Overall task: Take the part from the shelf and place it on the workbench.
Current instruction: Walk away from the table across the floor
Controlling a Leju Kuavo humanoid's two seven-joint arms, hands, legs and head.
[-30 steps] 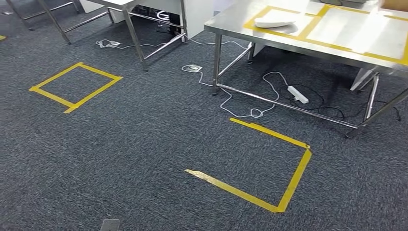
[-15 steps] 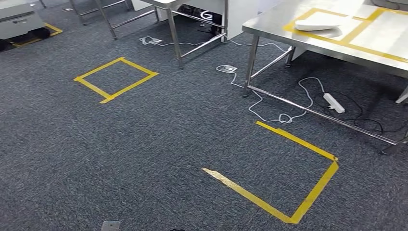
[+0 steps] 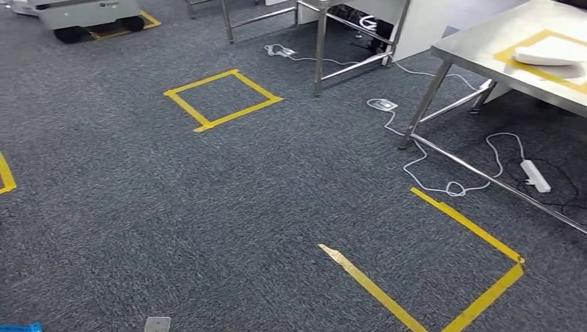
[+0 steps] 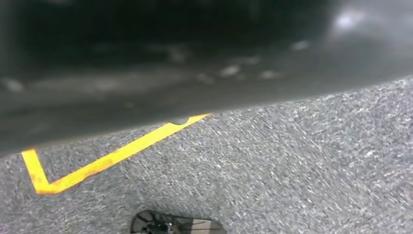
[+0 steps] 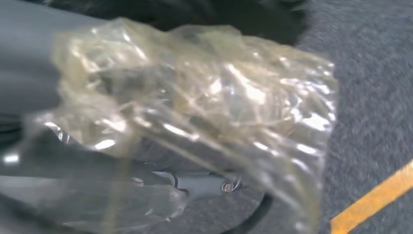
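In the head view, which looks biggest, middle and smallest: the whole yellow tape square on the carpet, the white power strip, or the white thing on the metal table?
1. Yellow tape square
2. White thing on the metal table, partly cut off by the edge
3. White power strip

In the right wrist view a crumpled clear plastic bag point(image 5: 195, 112) covers most of the right hand point(image 5: 34, 97), so the fingers behind it cannot be made out, nor what lies inside the bag; the whole picture is blurred.

In the head view the steel desk point(image 3: 477, 59) at two o'clock is cut by the right edge, and so is the white part point(image 3: 552, 52) on it. The yellow tape outline point(image 3: 443, 270) at five o'clock runs off the bottom edge. A wheeled grey unit point(image 3: 83, 14) at eleven o'clock is cropped at the top. A blue scrap point(image 3: 17, 327) at seven o'clock is too cropped to identify.
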